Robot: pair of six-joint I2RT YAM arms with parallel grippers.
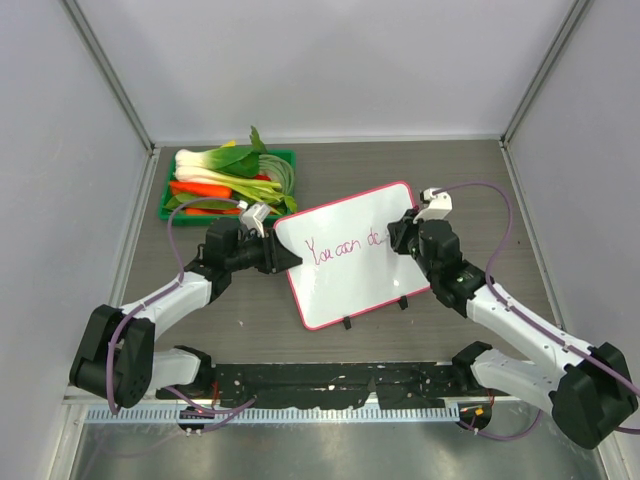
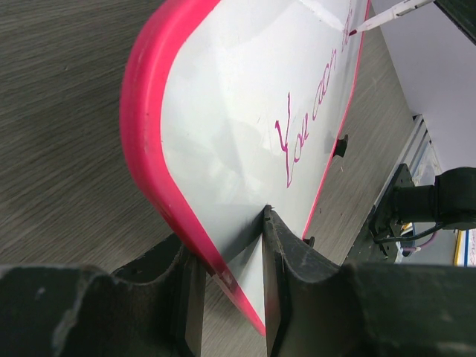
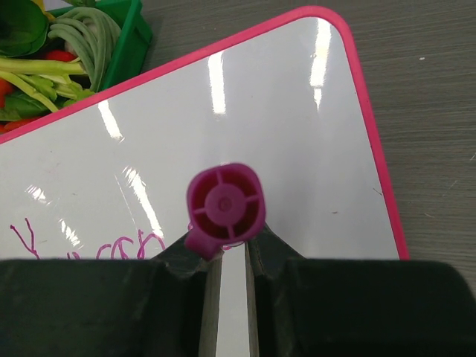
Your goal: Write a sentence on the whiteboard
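Note:
The whiteboard (image 1: 350, 275) with its pink frame lies tilted mid-table, its two black feet toward the near side. My left gripper (image 1: 285, 258) is shut on its left edge; in the left wrist view the fingers (image 2: 286, 275) pinch the pink rim (image 2: 145, 141). Pink cursive, the sentence (image 1: 340, 247), reads about "You can d". My right gripper (image 1: 402, 230) is shut on a marker, whose purple end cap (image 3: 225, 204) faces the right wrist camera. The marker's tip (image 2: 352, 31) touches the board at the end of the writing (image 2: 297, 141).
A green tray (image 1: 167, 200) of leeks, greens and red vegetables stands at the back left, just beyond the board's far-left corner. Its corner (image 3: 130, 33) shows in the right wrist view. Grey walls close in the table.

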